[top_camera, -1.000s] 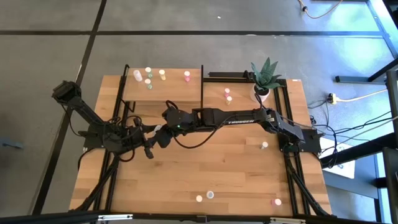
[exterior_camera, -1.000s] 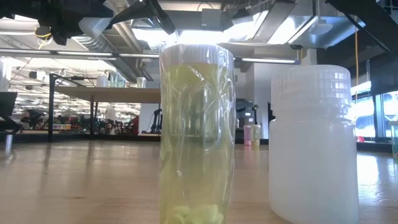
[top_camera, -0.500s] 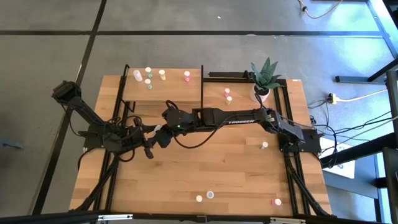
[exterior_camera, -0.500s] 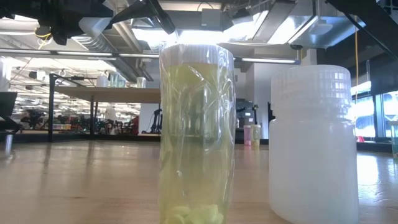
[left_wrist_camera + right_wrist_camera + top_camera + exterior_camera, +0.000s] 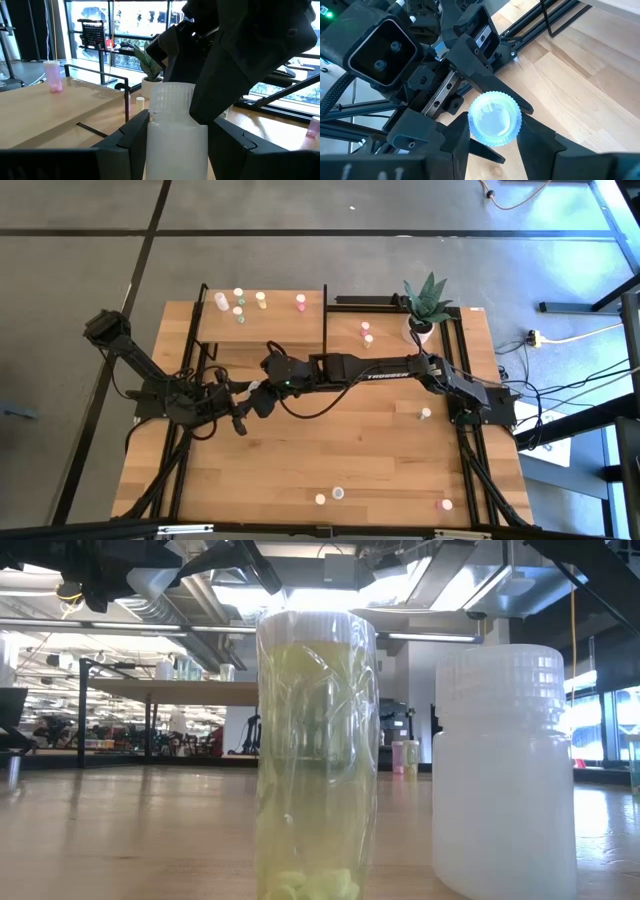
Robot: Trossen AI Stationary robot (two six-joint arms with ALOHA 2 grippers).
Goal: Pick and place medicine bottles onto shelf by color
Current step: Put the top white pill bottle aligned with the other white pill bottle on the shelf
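The white bottle (image 5: 176, 132) looks like matt, milky plastic with a ribbed cap (image 5: 495, 119) — beside it, the gripper fingers (image 5: 131, 137) are dull black plastic. Beneath the bottle, the tabletop (image 5: 340, 450) is pale planked wood — smooth, faintly sheened.

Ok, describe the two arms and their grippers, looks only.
Both arms are dark, nearly black, built of slim jointed links. The right arm bears white lettering along its long link and a small green light near its wrist. Black cables loop under it and trail off both bases. The left gripper and right gripper have flat, angular black fingers; the left gripper's fingers ride on a metal rail.
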